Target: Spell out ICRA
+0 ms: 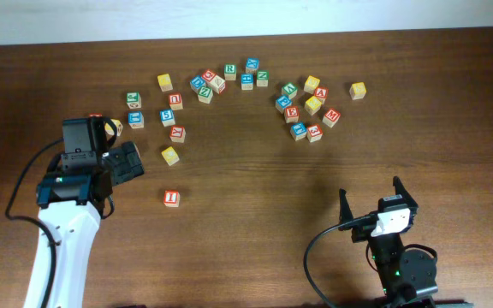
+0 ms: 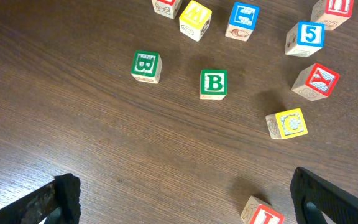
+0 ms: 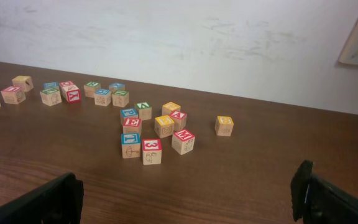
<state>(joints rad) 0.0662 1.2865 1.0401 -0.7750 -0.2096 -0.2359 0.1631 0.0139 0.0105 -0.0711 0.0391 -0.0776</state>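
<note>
Lettered wooden blocks lie scattered across the far half of the table. A red I block (image 1: 171, 198) stands alone in front of them; it also shows at the bottom edge of the left wrist view (image 2: 263, 214). A yellow C block (image 1: 170, 156) sits just behind it, and shows in the left wrist view (image 2: 288, 123). A green R block (image 1: 229, 71) and a red A block (image 1: 320, 94) are in the far clusters. My left gripper (image 1: 131, 162) (image 2: 185, 199) is open and empty, left of the C and I blocks. My right gripper (image 1: 371, 201) (image 3: 188, 199) is open and empty near the front edge.
Two green B blocks (image 2: 213, 83) (image 2: 146, 65), a blue 5 block (image 2: 309, 34) and a red block (image 2: 319, 81) lie ahead of my left gripper. A right-hand cluster (image 3: 160, 134) sits ahead of my right gripper. A white wall (image 3: 179, 37) stands behind the table.
</note>
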